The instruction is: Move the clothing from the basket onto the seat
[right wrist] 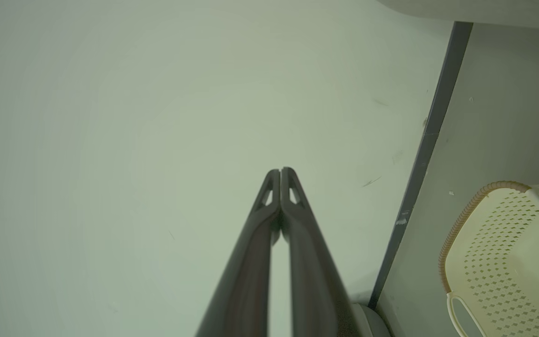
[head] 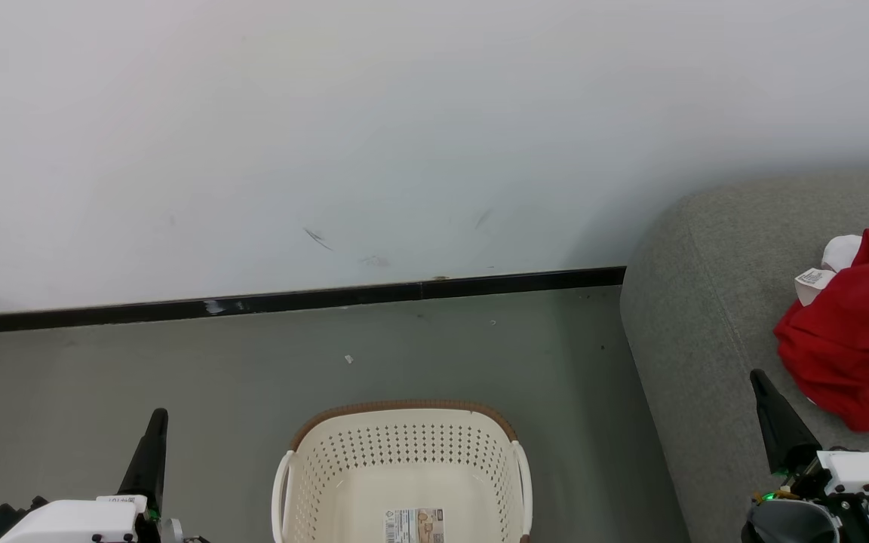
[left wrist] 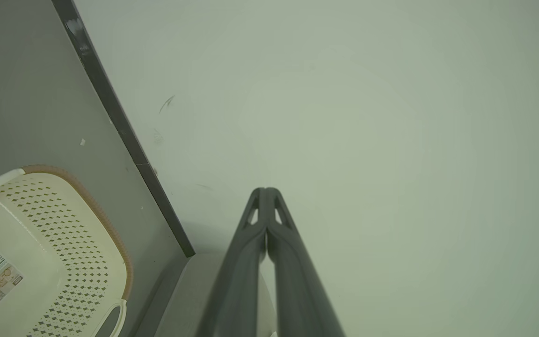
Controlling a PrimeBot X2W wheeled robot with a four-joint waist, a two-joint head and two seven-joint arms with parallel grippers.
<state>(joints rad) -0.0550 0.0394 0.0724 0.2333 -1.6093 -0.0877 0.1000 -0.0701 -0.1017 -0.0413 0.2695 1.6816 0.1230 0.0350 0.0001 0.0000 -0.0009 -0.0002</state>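
Looking down from the head camera, I see the left gripper (head: 157, 417) at the lower left of the frame and the right gripper (head: 756, 377) at the lower right, both pointing up the picture. Each wrist camera gives me a clear look along its own pincer. In both, the two dark fingers are pressed together at the tips, pinching nothing and touching nothing, with the pale wall (head: 404, 136) behind them. The basket (head: 404, 445) sits on the grey floor (head: 216, 377) at the bottom centre, between the two arms. Its cream bottom shows, with the label (head: 413, 526) stuck to it. The clothing (head: 857, 339), a crumpled red heap with a white tag (head: 812, 279) at its upper left, lies on the seat (head: 706, 317) at the right edge of the frame, just above and to the right of the right gripper's tip. I cannot tell whether that tip touches the seat. A black skirting strip (head: 291, 300) runs where wall meets floor.
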